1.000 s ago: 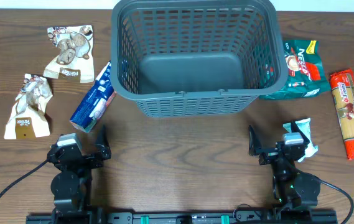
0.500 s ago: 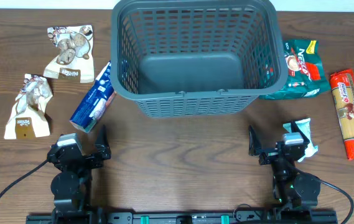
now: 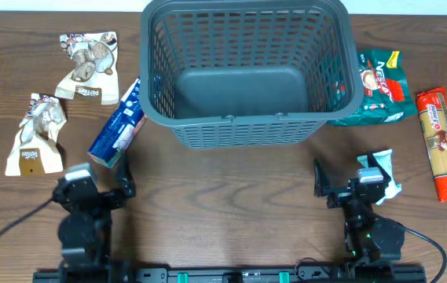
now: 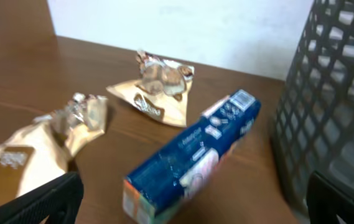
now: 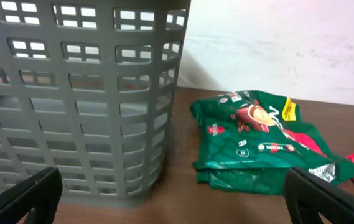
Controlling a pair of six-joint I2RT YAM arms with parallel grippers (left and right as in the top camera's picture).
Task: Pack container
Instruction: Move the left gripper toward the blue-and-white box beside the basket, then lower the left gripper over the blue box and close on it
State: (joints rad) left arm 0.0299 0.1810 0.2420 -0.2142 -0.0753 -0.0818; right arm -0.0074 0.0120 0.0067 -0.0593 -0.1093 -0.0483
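**Step in hand.** Packing has not begun. The container [image 3: 207, 120] holds nothing; its floor is bare. All goods lie on the surface [image 3: 231, 204] around it. The left fingers [image 4: 37, 200] stand wide apart and hold nothing. The right fingers [image 5: 21, 196] also stand wide apart and hold nothing. Both arms sit at the lower edge of the overhead frame, left and right of centre.

**Next move (judgement).** The first pick is due.
- The blue carton [image 3: 118, 126] lies nearest the left fingers, just above them in the overhead view and tilted, its upper end beside the container's left wall.
- The left wrist view faces one short end of the carton. The fingers would need to span its narrow width, then lift it over the rim.
- The white and teal packet [image 3: 382, 173] lies just beside the right arm. It is the closest pick on that side.

**Other goods.** Two beige snack pouches [image 3: 89, 64] [image 3: 36, 134] lie at the upper left. A green coffee bag [image 3: 379, 86] lies just right of the container. A red pasta packet [image 3: 445, 145] lies at the far right.

**Container.** It stands upright at the top centre of the overhead frame.
- Dark grey plastic basket, rectangular with rounded corners.
- Slotted lattice walls, solid rim, solid floor.
- Far larger than any packet.
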